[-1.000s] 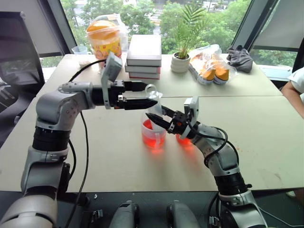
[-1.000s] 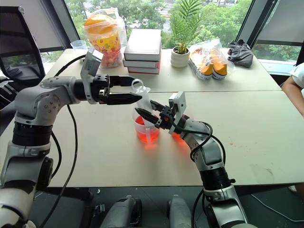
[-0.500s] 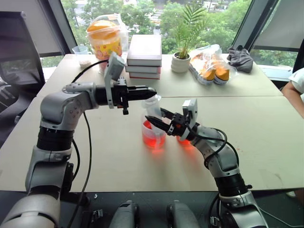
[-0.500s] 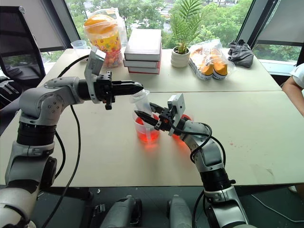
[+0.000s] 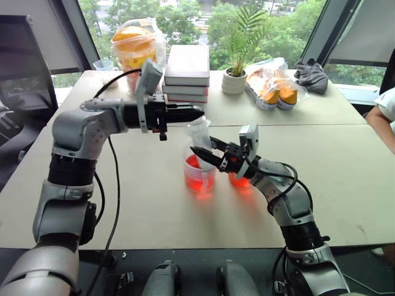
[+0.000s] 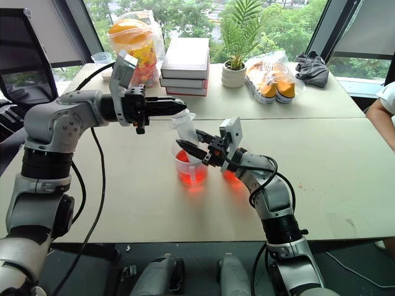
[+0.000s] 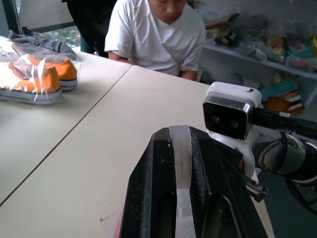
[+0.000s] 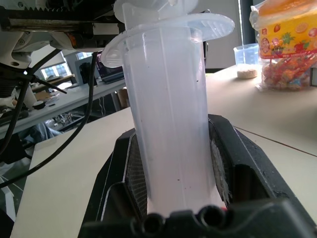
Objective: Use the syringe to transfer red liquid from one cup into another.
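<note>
The counter [image 5: 154, 209] is two pale tops pushed together, with a seam running across just behind the cups. Its near edge lies at 6 o'clock, and the broad stretch at 3 o'clock is bare, as is the front at 8 o'clock. The clutter sits along the far side by the windows: a stack of books [image 5: 188, 73] at 12 o'clock, a potted plant [image 5: 237, 68] just right of it, bagged orange shoes [image 5: 274, 86] at 1 o'clock, a dark cloth [image 5: 311, 75] beyond them, and a bag of sweets [image 5: 133, 49] at 11 o'clock. A person [image 7: 156, 32] in a white shirt sits at the counter's right end.

Mid-counter stands the larger cup [image 5: 199, 174], holding red liquid [image 5: 199, 180] low in it. The smaller cup [image 5: 239, 180] is just to its right, glowing red, mostly behind the right arm.

The syringe [image 5: 200, 137] stands near upright over the larger cup, its lower end hidden down inside the cup. The right hand [image 5: 205, 149] comes in from 4 o'clock and is clamped round the clear barrel; in the right wrist view the barrel [image 8: 171, 148] fills the gap between the black fingers [image 8: 237, 163]. The left hand [image 5: 194, 113] reaches level from 9 o'clock, its fingers pinched narrow on the plunger top [image 7: 181, 148] above the barrel's flange.
</note>
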